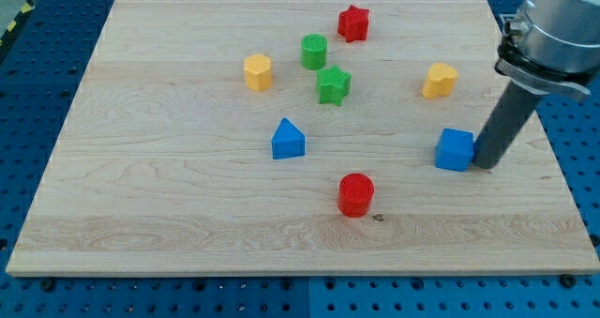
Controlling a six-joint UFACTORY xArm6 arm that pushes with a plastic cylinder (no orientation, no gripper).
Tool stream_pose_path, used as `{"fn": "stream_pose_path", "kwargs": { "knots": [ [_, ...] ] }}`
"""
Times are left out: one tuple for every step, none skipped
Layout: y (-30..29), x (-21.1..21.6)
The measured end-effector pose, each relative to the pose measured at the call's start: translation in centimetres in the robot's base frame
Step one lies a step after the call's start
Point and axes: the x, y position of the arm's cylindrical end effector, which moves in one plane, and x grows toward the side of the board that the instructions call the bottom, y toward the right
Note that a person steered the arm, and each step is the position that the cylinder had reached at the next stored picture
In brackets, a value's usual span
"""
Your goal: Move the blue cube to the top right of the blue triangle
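Contact is what I read on the blue cube: my tip sits at its right side, touching or just about, toward the view's right edge of the board. I carry no fingers, only this dark rod, so nothing is open, closed or held; the rod only pushes.

The blue cube lies well apart from the blue triangle, on its right and slightly lower in the view. Its goal is the spot up and to the right of the triangle, near the green star.

I judge this the start of the push: tip placed behind the cube, travel not yet made. The next move calls for a shove leftward with some drift toward the view's top, so I would want my tip a little lower on the cube's right face. The red cylinder lies below the path and the yellow block above it; the green star is the one to stop short of.
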Motion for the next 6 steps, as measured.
{"fn": "stream_pose_path", "kwargs": {
  "knots": [
    [-3.8, -0.1],
    [-5.8, -0.1],
    [-7.8, -0.1],
    [-10.2, -0.1],
    [-11.7, -0.7],
    [-14.2, -2.3]
  ]
}}
